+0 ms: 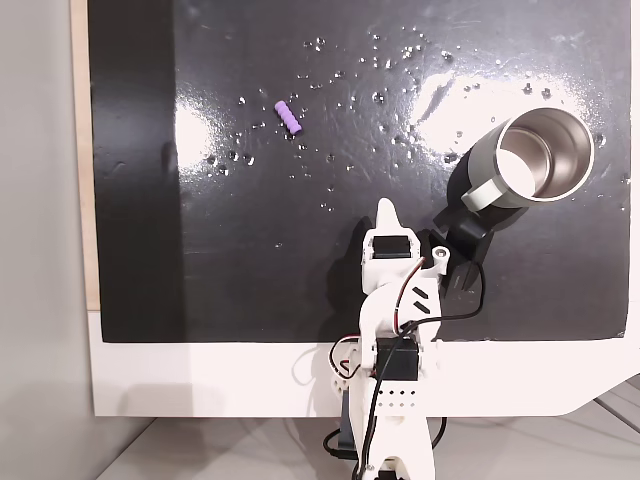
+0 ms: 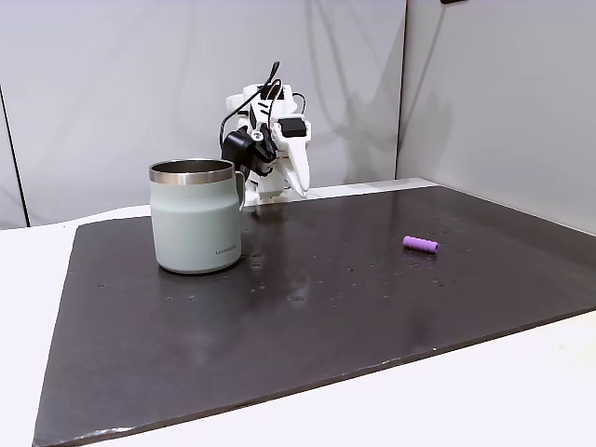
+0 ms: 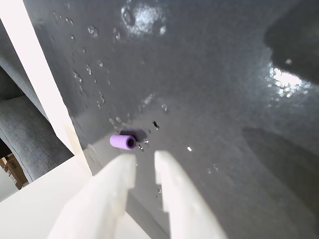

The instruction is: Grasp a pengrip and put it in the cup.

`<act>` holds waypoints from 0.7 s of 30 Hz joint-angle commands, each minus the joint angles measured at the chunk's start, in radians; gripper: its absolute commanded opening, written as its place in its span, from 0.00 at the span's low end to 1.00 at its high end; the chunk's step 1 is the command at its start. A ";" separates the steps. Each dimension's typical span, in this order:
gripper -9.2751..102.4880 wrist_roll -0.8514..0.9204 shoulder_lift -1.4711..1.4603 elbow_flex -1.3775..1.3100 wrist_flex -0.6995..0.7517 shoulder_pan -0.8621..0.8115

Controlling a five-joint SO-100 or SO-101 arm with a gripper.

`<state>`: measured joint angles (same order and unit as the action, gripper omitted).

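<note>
Pengrip [image 1: 288, 117]: short lilac tube, ribbed, soft-looking, hollow end visible in the wrist view [image 3: 123, 142]. It lies on its side on the mat, well apart from the cup; in a fixed view [image 2: 420, 244] it sits far right.

Cup [image 1: 541, 153]: round steel mug, bright polished inside, dull grey-green outer wall [image 2: 196, 225], curved side handle, standing upright.

Gripper [image 3: 144, 160]: two white plastic fingers, slightly apart with a narrow gap, holding nothing, raised off the mat and pointing toward the pengrip. In a fixed view [image 2: 303, 186] it hangs beside and behind the cup.

Mat [image 1: 300, 250]: black, glossy, pebbled with small bumps or droplets, glare patches. It rests on a white table [image 2: 503, 391]. Pale grey walls behind.
</note>
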<state>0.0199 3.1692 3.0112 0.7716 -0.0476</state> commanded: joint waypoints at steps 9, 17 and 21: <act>0.08 0.003 0.009 -0.006 -0.029 0.000; 0.08 0.046 0.005 -0.084 0.003 -0.029; 0.08 0.063 -0.187 -0.288 0.040 0.011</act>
<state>0.0675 3.1002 2.9054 0.8038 -0.0583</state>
